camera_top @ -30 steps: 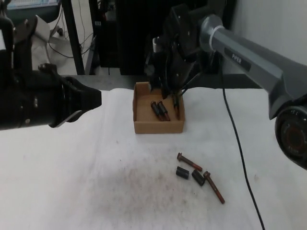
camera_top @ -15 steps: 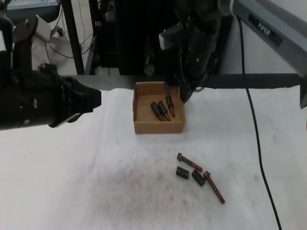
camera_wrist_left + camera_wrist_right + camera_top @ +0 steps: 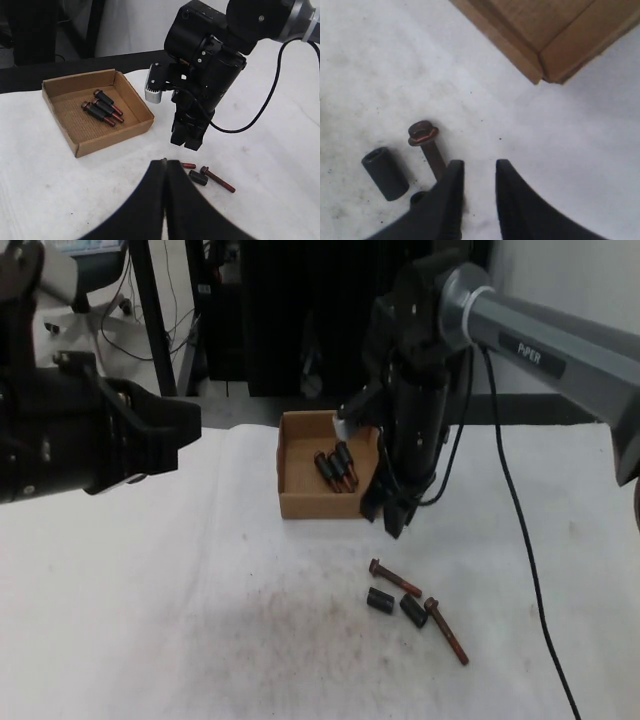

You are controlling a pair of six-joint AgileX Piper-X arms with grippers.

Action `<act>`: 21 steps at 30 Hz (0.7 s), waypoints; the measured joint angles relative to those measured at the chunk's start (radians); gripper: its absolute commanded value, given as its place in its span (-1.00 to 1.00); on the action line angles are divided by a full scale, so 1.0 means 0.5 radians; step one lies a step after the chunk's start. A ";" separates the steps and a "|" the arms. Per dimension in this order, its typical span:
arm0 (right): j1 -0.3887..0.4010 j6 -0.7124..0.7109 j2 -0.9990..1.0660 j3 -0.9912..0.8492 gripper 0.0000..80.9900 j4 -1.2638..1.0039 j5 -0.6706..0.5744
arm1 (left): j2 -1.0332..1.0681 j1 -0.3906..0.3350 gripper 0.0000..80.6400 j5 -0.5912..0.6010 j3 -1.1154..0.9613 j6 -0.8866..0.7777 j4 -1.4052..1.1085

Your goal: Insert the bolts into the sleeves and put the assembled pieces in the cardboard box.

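The cardboard box point(image 3: 330, 502) sits at the bench's far middle with three bolt-in-sleeve pieces point(image 3: 338, 468) lying inside; it appears as the cardboard box point(image 3: 115, 136) in the left wrist view. My right gripper point(image 3: 392, 520) hangs just in front of the box's right corner, fingers slightly open and holding nothing, also seen as right gripper point(image 3: 478, 162). Below it lie a rusty bolt point(image 3: 426, 142) and a black sleeve point(image 3: 385, 173). On the cloth are two loose bolts point(image 3: 395, 578) point(image 3: 447, 631) and two sleeves point(image 3: 378, 600) point(image 3: 413, 611). My left gripper point(image 3: 165, 167) is shut, back at the left.
A white cloth point(image 3: 150, 620) covers the bench, with a brownish stain point(image 3: 280, 625) near the front middle. The left arm's black body point(image 3: 90, 440) fills the left side. A black cable point(image 3: 520, 540) trails across the cloth on the right.
My right gripper left a third assembled piece in the box, rose, then came forward and down in front of the box toward the loose parts. The left arm barely shifted.
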 measured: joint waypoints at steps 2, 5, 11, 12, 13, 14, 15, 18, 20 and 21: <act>0.023 0.000 0.000 0.029 -0.23 0.000 0.000 | 0.000 0.000 -0.99 0.000 0.000 0.008 0.000; 0.085 0.000 0.000 0.115 -0.31 -0.013 -0.015 | 0.000 0.000 -0.99 0.000 0.000 0.023 0.014; 0.192 0.007 -0.012 0.301 -0.31 -0.109 -0.059 | 0.000 0.000 -0.99 -0.008 0.000 0.086 0.120; 0.199 0.007 -0.020 0.315 -0.31 -0.120 -0.059 | 0.000 0.000 -0.99 -0.008 0.000 0.088 0.120; 0.203 0.007 -0.025 0.329 -0.31 -0.133 -0.060 | 0.000 0.000 -0.99 -0.013 0.000 0.089 0.121; 0.203 0.007 -0.032 0.340 -0.31 -0.145 -0.060 | 0.000 0.000 -0.99 -0.014 0.000 0.089 0.125; 0.203 0.007 -0.036 0.345 -0.31 -0.150 -0.052 | 0.000 0.000 -0.99 -0.013 0.000 0.089 0.126; 0.203 0.007 -0.042 0.349 -0.31 -0.178 0.022 | 0.000 0.000 -0.99 -0.013 0.000 0.096 0.129; 0.203 0.007 -0.045 0.349 -0.31 -0.187 0.045 | 0.000 0.000 -0.99 -0.013 0.000 0.097 0.134; 0.195 0.007 -0.051 0.349 -0.31 -0.200 0.084 | 0.000 0.000 -0.99 -0.013 0.000 0.097 0.134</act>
